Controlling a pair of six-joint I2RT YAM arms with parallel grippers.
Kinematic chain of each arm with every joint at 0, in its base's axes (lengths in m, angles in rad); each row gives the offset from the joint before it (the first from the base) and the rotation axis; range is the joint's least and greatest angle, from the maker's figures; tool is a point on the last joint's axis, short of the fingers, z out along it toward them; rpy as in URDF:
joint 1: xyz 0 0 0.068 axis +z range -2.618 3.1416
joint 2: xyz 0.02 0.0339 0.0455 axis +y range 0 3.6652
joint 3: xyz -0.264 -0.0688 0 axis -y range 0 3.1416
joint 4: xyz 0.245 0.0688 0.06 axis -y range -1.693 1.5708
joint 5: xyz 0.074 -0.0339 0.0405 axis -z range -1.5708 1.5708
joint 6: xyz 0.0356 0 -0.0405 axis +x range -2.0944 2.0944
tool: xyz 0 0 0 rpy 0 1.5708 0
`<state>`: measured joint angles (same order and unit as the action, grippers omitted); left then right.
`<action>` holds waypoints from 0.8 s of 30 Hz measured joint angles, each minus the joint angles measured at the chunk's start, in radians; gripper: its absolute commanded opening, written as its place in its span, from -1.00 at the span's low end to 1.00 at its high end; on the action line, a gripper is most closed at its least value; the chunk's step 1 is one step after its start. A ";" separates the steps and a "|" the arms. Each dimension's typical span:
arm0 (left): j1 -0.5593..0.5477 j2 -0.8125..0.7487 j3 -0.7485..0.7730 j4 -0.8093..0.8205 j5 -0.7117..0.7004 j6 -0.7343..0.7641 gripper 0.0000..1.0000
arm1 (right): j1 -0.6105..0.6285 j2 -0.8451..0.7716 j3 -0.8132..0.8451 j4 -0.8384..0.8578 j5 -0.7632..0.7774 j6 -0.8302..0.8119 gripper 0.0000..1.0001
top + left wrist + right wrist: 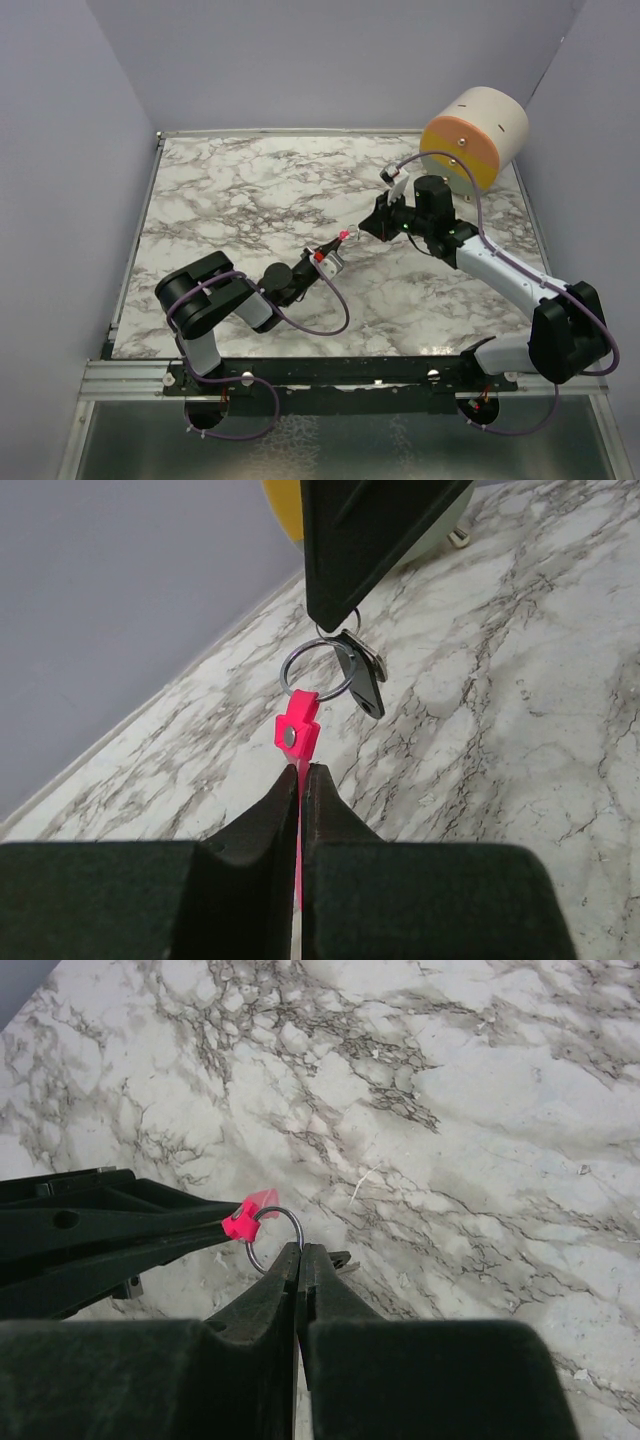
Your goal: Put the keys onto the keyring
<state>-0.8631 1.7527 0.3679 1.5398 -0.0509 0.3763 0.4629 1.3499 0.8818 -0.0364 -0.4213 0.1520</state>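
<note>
Fingers (pixel 250 830) pinching: left gripper (pixel 300 780), slim pink-red strip tag (pixel 297 730); right gripper (pixel 298 1252), the keys' small metal ring (pixel 318 668); tiny black key (pixel 362 680) looks threaded, so I'd release gently.

Soft, even light from above leaves the marble surface (pixel 250 200) bright with faint shadows, while the left pincer (pixel 300 772) and right pincer (pixel 298 1252) at 6 o'clock look dark and slightly soft.

The left arm (pixel 210 300) is black and white. The right arm (pixel 495 265) looks the same. Thin purple cables (pixel 346 312) loop along both.
</note>
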 measured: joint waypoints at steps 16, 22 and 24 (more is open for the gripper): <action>0.002 0.061 0.025 0.000 -0.028 -0.034 -0.57 | -0.002 0.000 0.017 -0.074 -0.119 0.029 -0.99; 0.004 0.069 0.040 0.000 -0.013 -0.054 -0.40 | -0.002 0.000 0.017 -0.077 -0.127 0.062 -0.99; 0.005 0.071 0.045 0.000 -0.001 -0.058 -0.38 | -0.002 0.000 0.017 -0.077 -0.127 0.075 -0.99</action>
<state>-0.8577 1.8240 0.4129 1.5398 -0.0521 0.3187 0.4610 1.3499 0.8986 -0.1131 -0.5484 0.2272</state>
